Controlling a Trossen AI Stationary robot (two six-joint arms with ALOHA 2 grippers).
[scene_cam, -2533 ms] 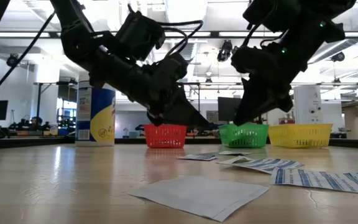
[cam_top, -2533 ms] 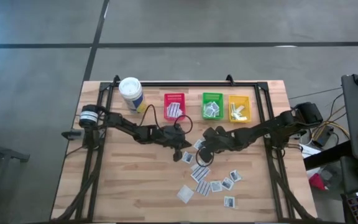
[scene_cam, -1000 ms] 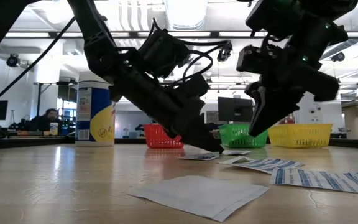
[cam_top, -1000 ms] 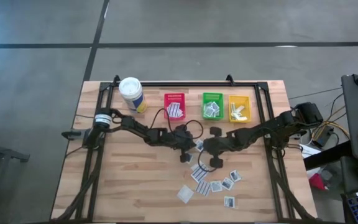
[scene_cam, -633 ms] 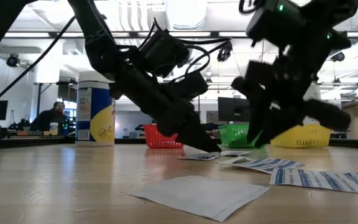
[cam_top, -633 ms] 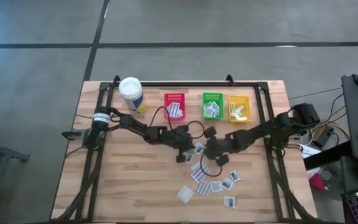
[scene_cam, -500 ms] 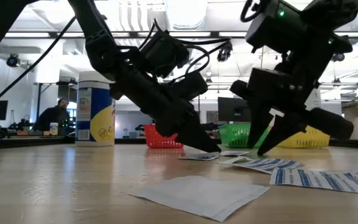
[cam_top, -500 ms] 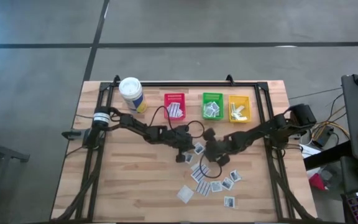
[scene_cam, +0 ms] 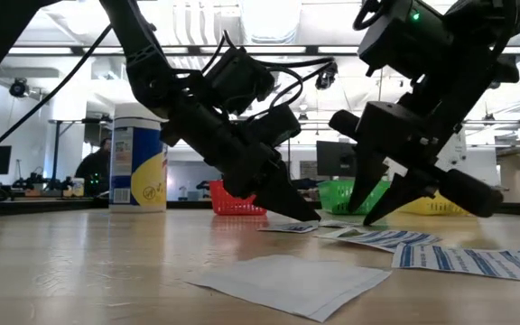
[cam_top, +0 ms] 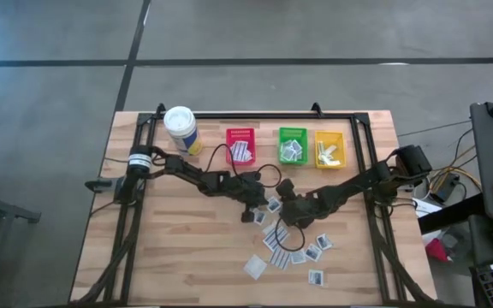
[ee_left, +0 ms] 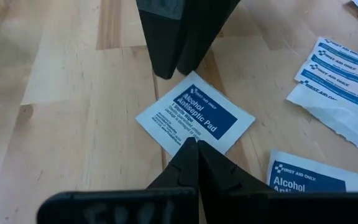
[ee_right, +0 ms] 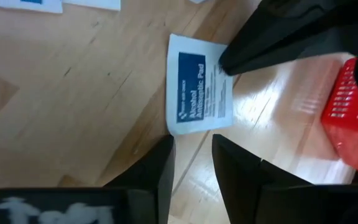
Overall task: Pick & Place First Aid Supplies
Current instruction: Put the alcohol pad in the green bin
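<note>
At mid-surface, left pincer [ee_left: 191,146] fully closed, tips pressed on the edge of an alcohol pad packet [ee_left: 195,113] lying flat on the wood surface [cam_top: 178,248]. Right pincer [ee_right: 191,155] just beside it on the opposite side of that packet, fingers parted by a narrow gap, gripping nothing, tips just above the wood.

- Other packets [cam_top: 302,253] scattered loose beyond the right pincer toward the surface's near edge; striped oblong ones [ee_left: 337,62] next to the pad; one plain white square [scene_cam: 287,282] closest to the low camera.
- Behind both pincers, along the far edge: red bin [cam_top: 240,145], green bin [cam_top: 293,145], yellow bin [cam_top: 329,148], all three with white packets inside. White canister [cam_top: 181,129] with yellow label well off to the left pincer's side.
- Surface: light butcher-block planks, black frame [cam_top: 255,114] around it.
- Room: grey floor [cam_top: 58,51] with dark lines; low view shows an open workshop with ceiling lights, monitors, and a person [scene_cam: 90,170] seated far back by the canister.
</note>
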